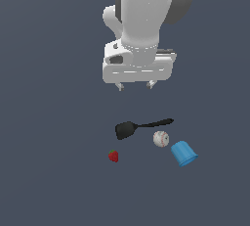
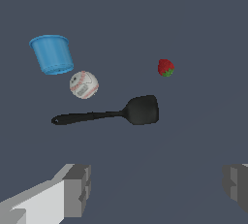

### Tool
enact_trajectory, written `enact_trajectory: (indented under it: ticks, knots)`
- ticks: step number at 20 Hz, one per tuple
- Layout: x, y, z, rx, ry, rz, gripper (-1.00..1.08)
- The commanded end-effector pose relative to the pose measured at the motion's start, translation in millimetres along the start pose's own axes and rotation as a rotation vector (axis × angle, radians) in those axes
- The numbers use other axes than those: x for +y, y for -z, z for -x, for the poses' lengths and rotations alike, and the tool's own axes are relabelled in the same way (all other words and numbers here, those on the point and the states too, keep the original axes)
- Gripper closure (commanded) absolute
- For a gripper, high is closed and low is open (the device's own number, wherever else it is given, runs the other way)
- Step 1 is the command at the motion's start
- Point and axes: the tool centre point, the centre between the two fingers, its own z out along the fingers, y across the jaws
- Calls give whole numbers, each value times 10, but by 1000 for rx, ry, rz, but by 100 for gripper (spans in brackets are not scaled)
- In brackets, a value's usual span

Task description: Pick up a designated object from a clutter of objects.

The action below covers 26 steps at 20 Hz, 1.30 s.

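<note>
The white baseball with red stitching lies on the dark floor between the black spatula and the blue cup. A small red strawberry lies apart, toward the exterior view's left. My gripper hangs open well above the clutter, over the floor behind the spatula, holding nothing. Its two fingers stand wide apart in the wrist view.
The white arm body fills the upper middle of the exterior view. The blue cup lies tipped, touching nothing. The dark flat floor stretches around the objects.
</note>
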Motion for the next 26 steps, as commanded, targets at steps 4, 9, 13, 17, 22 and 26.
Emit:
enact_trajectory:
  ticks: [4,9,13,17,22,26]
  knots:
    - [-38,-14,-15,0,4,0,-92]
    - [-192,-72,-75,0,18,1,-92]
    - [-195,-74,-77,0,18,1,-92]
    - [-197,-74,-76,0,19,1,-92]
    - [-218,-107,-102,0,-6,1,-92]
    - [-248,-160,-140,0,-45,-1,-92]
